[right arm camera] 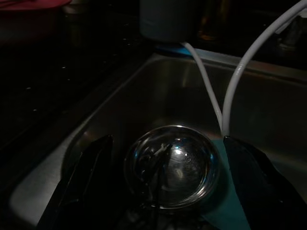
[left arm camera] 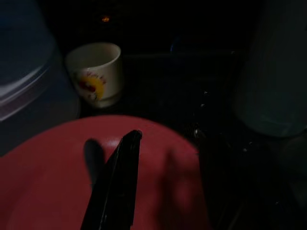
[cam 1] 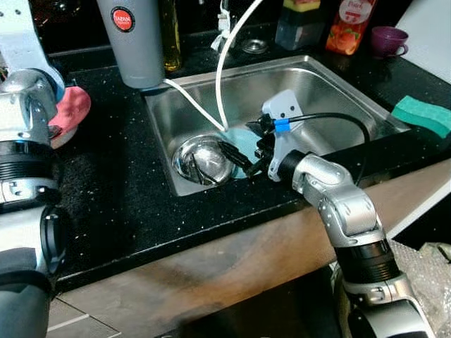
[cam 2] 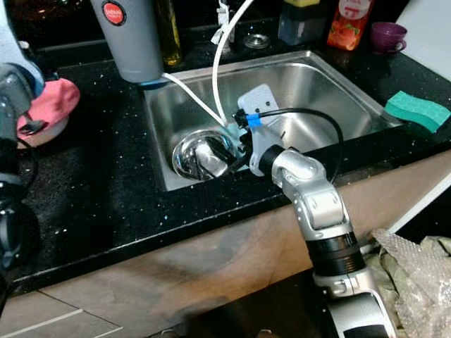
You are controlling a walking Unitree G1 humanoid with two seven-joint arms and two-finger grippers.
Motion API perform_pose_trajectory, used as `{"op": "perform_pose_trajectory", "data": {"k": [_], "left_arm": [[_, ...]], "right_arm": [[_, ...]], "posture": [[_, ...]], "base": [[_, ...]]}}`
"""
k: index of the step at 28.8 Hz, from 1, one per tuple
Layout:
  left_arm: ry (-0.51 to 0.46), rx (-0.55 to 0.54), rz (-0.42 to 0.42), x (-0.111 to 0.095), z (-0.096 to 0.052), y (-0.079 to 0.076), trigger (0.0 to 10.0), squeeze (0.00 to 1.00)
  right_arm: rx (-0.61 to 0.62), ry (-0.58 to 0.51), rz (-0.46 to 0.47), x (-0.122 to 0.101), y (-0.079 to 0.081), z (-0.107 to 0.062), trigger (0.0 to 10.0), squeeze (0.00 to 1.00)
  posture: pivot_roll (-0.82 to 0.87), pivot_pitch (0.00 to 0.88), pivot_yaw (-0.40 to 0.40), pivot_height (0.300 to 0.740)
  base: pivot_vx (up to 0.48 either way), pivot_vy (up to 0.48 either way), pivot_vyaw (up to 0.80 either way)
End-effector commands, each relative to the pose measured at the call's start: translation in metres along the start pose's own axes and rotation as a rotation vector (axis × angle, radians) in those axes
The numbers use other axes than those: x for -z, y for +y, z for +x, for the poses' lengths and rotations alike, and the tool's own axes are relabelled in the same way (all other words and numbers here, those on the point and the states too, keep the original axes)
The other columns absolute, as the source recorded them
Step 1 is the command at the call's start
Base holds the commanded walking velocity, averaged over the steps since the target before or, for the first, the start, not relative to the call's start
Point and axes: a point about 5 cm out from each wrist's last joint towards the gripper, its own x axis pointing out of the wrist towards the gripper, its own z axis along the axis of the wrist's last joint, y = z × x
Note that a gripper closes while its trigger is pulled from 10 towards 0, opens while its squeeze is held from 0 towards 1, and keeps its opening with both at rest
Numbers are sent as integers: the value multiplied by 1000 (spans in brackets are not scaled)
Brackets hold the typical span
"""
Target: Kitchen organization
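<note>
Bowl: one, shiny steel, lying in the near left corner of the sink, partly over a teal plate.

Right tool: one, reaching down into the sink from the near edge; fingers spread wide, one on each side of the bowl in the right wrist view, not closed on it.

Counter: one, black and speckled, running round the sink, with a wooden front edge nearest the robot.

Left tool: one, over the counter at the left above a red plate; two dark fingers show, standing apart.

Cup: one, white with a red and yellow print, just beyond the red plate.

Sponge: one, green, on the counter right of the sink.

Hoses: two, white, dropping into the sink just behind the bowl.

Grey canister: one, red round label, at the sink's far left corner.

Far edge: one dark bottle, one clear container, one orange carton, one purple cup.
</note>
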Motion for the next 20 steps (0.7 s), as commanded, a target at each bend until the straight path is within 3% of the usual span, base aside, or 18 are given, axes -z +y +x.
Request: {"op": "perform_pose_trajectory", "data": {"k": [1,2,3,6,9,15,18,20], "left_arm": [[-18,-27,25,-2,-5,13,10000,0],[-41,-11,113,-4,-13,21,10000,0],[-41,-11,113,-4,-13,21,10000,0],[-23,33,333,-2,-28,32,10000,0],[6,48,375,1,-33,39,10000,0],[80,84,352,14,-45,53,10000,0],[89,83,360,18,-44,59,10000,0],[101,102,321,21,-42,60,10000,0]], "right_arm": [[-12,7,-4,2,1,-1,10000,0],[-20,11,-8,2,1,-1,10000,0],[-20,11,-8,2,1,-1,10000,0],[-38,16,-18,3,3,-1,10000,0],[-42,18,-24,3,3,-1,10000,0],[-54,23,-32,4,3,-3,10000,0],[-61,25,-34,4,3,-2,10000,0],[-69,25,-37,4,3,-1,10000,0]], "posture": [[28,90,-12,740],[34,87,-18,740],[34,87,-18,740],[31,83,-17,740],[29,80,-15,740],[34,74,-26,740],[36,74,-31,740],[37,76,-37,740]], "base": [[0,0,0],[0,0,0],[0,0,0],[0,0,0],[0,0,0],[0,0,0],[0,0,0],[0,0,0]]}}
